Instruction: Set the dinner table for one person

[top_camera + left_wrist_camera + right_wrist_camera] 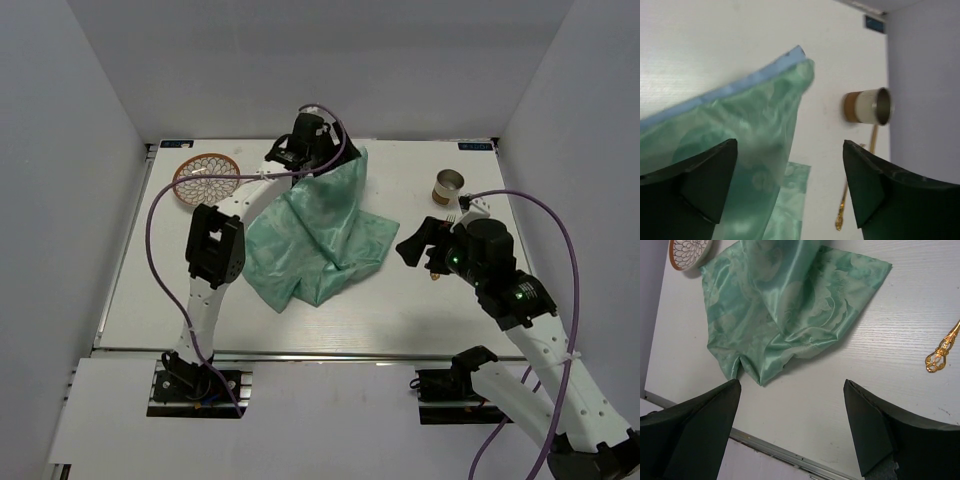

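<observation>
The white dinner table (400, 320) carries a crumpled mint-green cloth (320, 235) in its middle. A patterned plate (205, 180) lies at the far left. A metal cup (449, 186) with a brown band stands upright at the far right, with a gold utensil (453, 217) just in front of it. My left gripper (322, 150) is open over the cloth's raised far corner; the cloth (750, 130) drapes against its left finger. My right gripper (418, 245) is open and empty above the table, right of the cloth (785, 305), partly covering the utensil (940, 352).
Grey walls close in the table at the left, back and right. The aluminium rail (790, 457) of the front edge shows under my right gripper (791, 385). The cup (867, 106) and utensil (844, 197) lie near the right wall, and the plate (687, 250) near the left wall.
</observation>
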Robot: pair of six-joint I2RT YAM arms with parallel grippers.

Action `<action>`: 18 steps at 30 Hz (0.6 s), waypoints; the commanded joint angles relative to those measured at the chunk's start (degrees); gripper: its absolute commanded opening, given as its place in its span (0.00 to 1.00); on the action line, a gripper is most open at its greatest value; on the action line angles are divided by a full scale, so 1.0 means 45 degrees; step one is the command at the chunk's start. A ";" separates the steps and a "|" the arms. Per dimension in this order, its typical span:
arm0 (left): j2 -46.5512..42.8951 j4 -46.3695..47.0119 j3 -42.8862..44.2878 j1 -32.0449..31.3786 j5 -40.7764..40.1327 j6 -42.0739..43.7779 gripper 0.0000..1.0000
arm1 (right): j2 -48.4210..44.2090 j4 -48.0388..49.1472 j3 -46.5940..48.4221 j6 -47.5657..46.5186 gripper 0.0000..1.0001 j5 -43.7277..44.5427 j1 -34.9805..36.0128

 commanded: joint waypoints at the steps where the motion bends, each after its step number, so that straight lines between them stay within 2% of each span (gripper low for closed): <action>1: -0.0419 -0.1591 -0.0338 0.0012 -0.1277 -0.0498 0.98 | 0.0183 0.0003 0.0106 0.0014 0.89 0.0169 -0.0013; 2: -0.1079 -0.1630 -0.1096 -0.0123 -0.2574 -0.0459 0.98 | 0.0203 0.0178 -0.0244 0.0014 0.89 0.0168 -0.0032; 4: -0.2114 -0.2621 -0.1551 -0.0125 -0.3656 -0.0458 0.98 | 0.0475 0.0820 -0.0810 0.0072 0.89 -0.0572 -0.0013; 5: -0.2450 -0.3168 -0.1785 -0.0241 -0.4744 -0.0575 0.98 | 0.0592 0.0999 -0.0987 0.0150 0.89 -0.0729 -0.0012; 6: -0.2782 -0.4681 -0.1884 -0.0242 -0.5297 -0.1098 0.98 | 0.0883 0.1252 -0.1144 0.0228 0.89 -0.0865 -0.0012; 8: -0.3910 -0.6194 -0.2409 -0.0359 -0.6177 -0.1725 0.98 | 0.1197 0.1858 -0.1553 0.0560 0.89 -0.0828 -0.0013; 9: -0.4382 -0.7322 -0.3592 -0.0475 -0.6974 -0.2695 0.98 | 0.1508 0.2053 -0.1652 0.0658 0.89 -0.0654 -0.0051; 11: -0.5572 -0.7470 -0.5469 -0.0592 -0.7215 -0.3365 0.98 | 0.1900 0.2366 -0.1770 0.1104 0.89 -0.0167 -0.0071; 12: -0.6796 -0.7335 -0.7470 -0.0593 -0.7139 -0.4045 0.98 | 0.2424 0.2368 -0.1751 0.1301 0.89 0.0629 -0.0052; 15: -0.9103 -0.6476 -1.0660 -0.0593 -0.6555 -0.4615 0.98 | 0.3789 0.2445 -0.1440 0.2375 0.89 0.1766 -0.0265; 18: -1.0863 -0.6161 -1.2270 -0.0711 -0.6065 -0.4638 0.98 | 0.5549 0.3107 -0.1011 0.2865 0.88 0.2005 -0.0616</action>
